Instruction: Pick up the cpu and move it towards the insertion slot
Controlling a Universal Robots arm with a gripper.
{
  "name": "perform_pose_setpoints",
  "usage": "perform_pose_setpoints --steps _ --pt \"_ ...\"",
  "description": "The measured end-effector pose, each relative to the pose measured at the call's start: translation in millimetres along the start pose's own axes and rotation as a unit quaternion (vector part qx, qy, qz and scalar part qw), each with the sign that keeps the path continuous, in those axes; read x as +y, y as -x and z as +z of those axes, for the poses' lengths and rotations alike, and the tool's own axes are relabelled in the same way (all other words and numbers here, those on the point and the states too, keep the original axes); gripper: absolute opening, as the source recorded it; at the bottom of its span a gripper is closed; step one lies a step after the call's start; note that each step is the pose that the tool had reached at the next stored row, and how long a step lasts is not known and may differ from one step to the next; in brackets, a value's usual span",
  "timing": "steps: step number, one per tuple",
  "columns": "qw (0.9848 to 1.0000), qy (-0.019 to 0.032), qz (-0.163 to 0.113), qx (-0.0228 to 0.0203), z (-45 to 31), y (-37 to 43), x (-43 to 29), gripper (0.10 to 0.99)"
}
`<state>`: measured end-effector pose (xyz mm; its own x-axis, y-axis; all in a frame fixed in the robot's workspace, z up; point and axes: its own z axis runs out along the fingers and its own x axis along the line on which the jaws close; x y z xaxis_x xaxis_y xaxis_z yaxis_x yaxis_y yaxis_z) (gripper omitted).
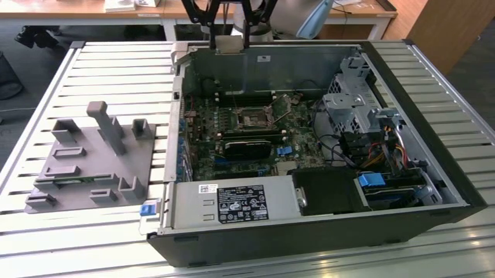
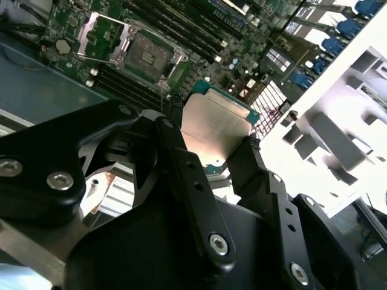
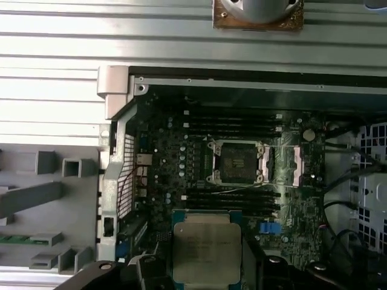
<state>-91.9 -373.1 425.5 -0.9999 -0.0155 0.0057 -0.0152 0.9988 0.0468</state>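
Above the far edge of the open computer case [image 1: 433, 191], the gripper [image 2: 208, 148] hangs with its fingers [image 2: 181, 163] closed on two edges of the cpu [image 2: 214, 124], held clear in the air. The pick looks done; the carry is in hand. The insertion slot [image 1: 254, 119] lies well apart, down on the motherboard [image 1: 232, 145], frame open, dark centre bare. Reaching it calls for a level descent. On the exterior view's left, a grey fixture tray [image 1: 85, 168] holds a green strip [image 1: 73, 180].
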Motion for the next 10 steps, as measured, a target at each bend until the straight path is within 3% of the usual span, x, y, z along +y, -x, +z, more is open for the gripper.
perform_pose_setpoints --steps 10 --pt "1.0 0.0006 0.0 -0.0002 6.4 12.0 15.9 0.545"
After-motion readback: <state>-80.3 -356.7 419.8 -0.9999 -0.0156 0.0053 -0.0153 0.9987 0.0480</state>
